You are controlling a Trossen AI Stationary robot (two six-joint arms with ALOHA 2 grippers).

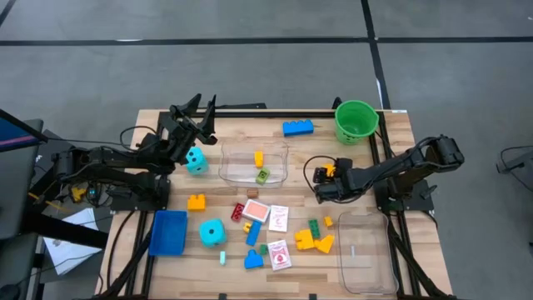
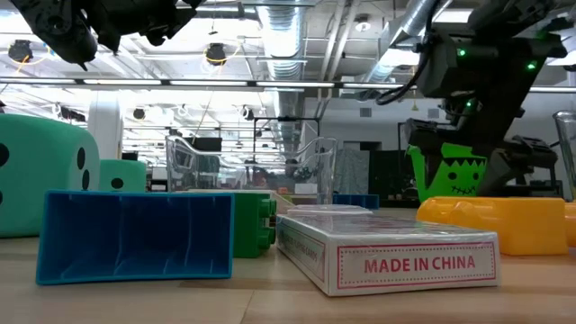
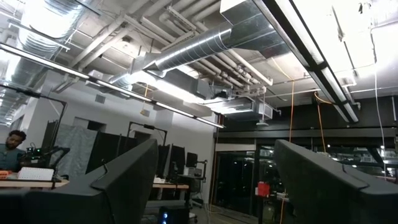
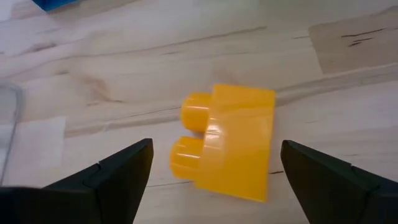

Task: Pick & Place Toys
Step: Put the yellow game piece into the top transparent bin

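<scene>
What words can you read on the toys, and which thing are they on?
"MADE IN CHINA": red letters on the side of the white-and-red card box, low view.
The printing on the picture cards in the high view is too small to read.
The green bucket has a monster face, no words.

Scattered toys (image 1: 268, 223) (green bucket (image 1: 356, 122) behind)

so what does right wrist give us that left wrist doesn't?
Right wrist only: a yellow brick lying on its side on the wooden table, between the right gripper jaws, which stand open and clear of it.
Left wrist only: ceiling ducts and the room beyond; no table, no toy.
Both: that arm's own two dark jaws open, nothing held.
</scene>
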